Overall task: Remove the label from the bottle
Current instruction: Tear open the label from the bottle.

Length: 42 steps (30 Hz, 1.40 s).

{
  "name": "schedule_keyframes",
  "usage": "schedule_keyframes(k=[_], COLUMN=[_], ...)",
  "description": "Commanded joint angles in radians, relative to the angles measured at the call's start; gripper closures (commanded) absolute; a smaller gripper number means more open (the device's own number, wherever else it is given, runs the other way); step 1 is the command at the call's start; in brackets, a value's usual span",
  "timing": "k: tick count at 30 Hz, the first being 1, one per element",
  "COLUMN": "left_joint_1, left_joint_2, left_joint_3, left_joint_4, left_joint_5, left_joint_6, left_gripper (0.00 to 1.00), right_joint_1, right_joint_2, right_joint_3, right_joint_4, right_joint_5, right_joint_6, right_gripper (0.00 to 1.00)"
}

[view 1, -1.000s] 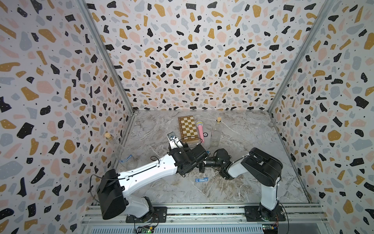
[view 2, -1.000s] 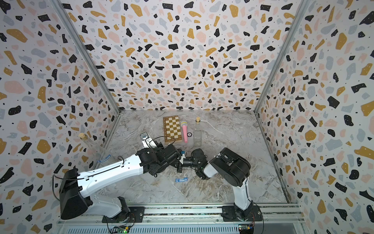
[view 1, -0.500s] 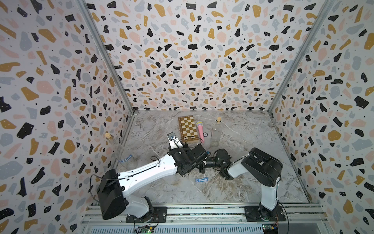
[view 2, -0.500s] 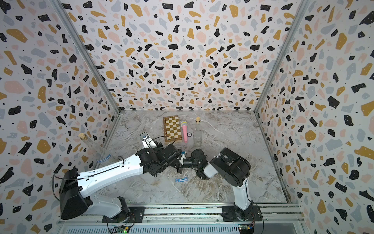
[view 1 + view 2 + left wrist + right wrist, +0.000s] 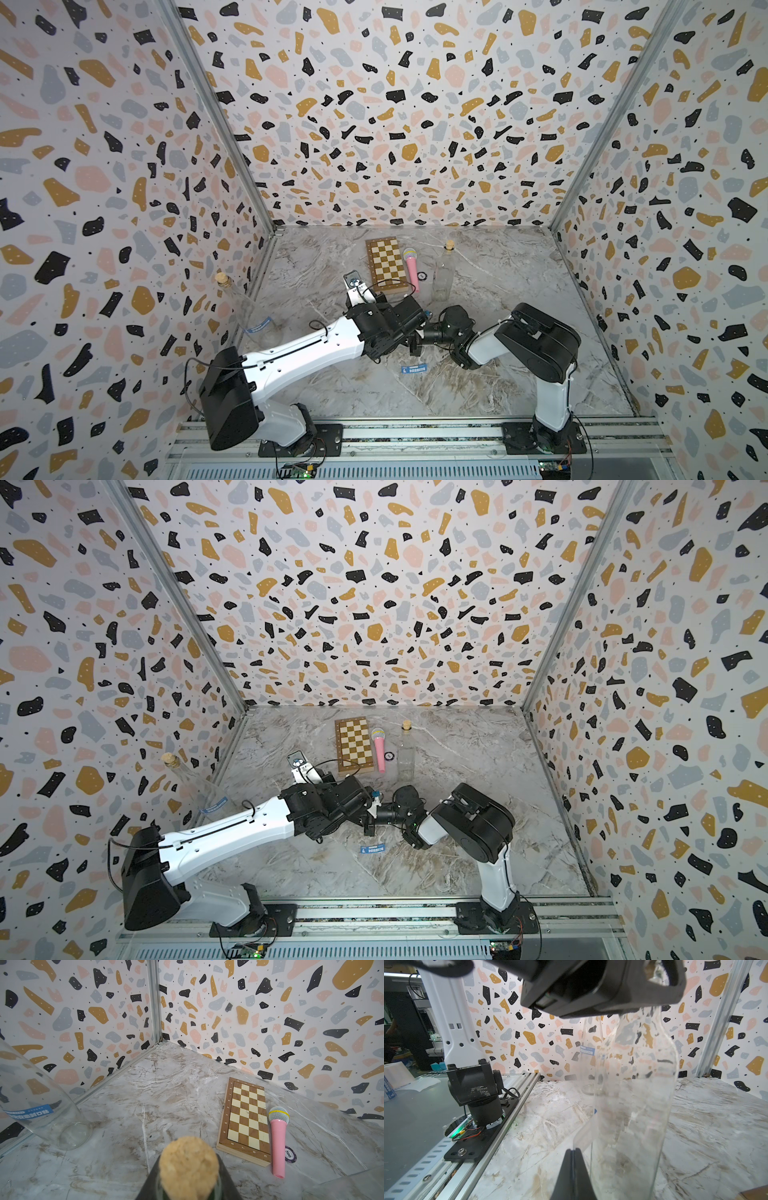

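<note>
Comparing w/ 1 s back, nothing has shifted: both arms sit frozen and the jaws are unchanged. I judge the peel is paused mid-pull, not finished.

Top views: left gripper (image 5: 411,322) and right gripper (image 5: 417,338) meet nose to nose near table centre, at 6 o'clock of the chessboard (image 5: 385,262). Left arm stretches low from its base at 7 o'clock toward centre. Right arm is folded tight, its upper link leaning toward 12 o'clock and the forearm doubling back toward 9. What they hold is hidden under them here. A loose blue sticker (image 5: 415,369) lies on the marble at 6 o'clock of the pair.

Left wrist: cork (image 5: 188,1167) sits btwn 2 dark fingers, so the left jaws are clamped on the neck just below it.

Right wrist: bottle (image 5: 633,1105) stands upright on the table, neck up inside the left gripper. Right jaws are pressed together on a pale strip of label (image 5: 583,1134) that bridges from the glass wall to the fingertips. Its other end looks still stuck, w/ a blue edge showing, so the label is only partly off.
</note>
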Motion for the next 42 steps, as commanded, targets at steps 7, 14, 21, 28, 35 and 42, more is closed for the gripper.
schedule_keyframes(k=[7,14,21,28,35,42], left_joint_1=[-0.001,-0.001,-0.001,-0.001,0.0,0.066], left_joint_2=[-0.03,-0.031,-0.031,-0.038,-0.174,-0.244], left_joint_3=[-0.005,-0.005,-0.006,-0.013,-0.205,-0.325], left_joint_4=[-0.003,-0.001,-0.001,0.013,0.505,0.902], left_joint_5=[-0.064,-0.062,-0.062,-0.058,-0.039,0.081], left_joint_6=[0.009,0.009,0.009,0.021,0.487,0.855], left_gripper=[1.0,1.0,1.0,1.0,1.0,1.0], right_joint_1=[0.007,0.005,0.004,0.004,0.005,0.002], right_joint_2=[-0.04,-0.031,-0.033,-0.044,-0.148,-0.267], right_joint_3=[-0.008,-0.008,-0.01,-0.015,-0.076,-0.084], right_joint_4=[0.056,0.078,0.079,0.068,-0.014,-0.236], right_joint_5=[-0.031,-0.032,-0.031,-0.025,0.006,0.044], right_joint_6=[0.02,0.035,0.034,0.035,0.045,0.089], right_gripper=[1.0,1.0,1.0,1.0,1.0,1.0])
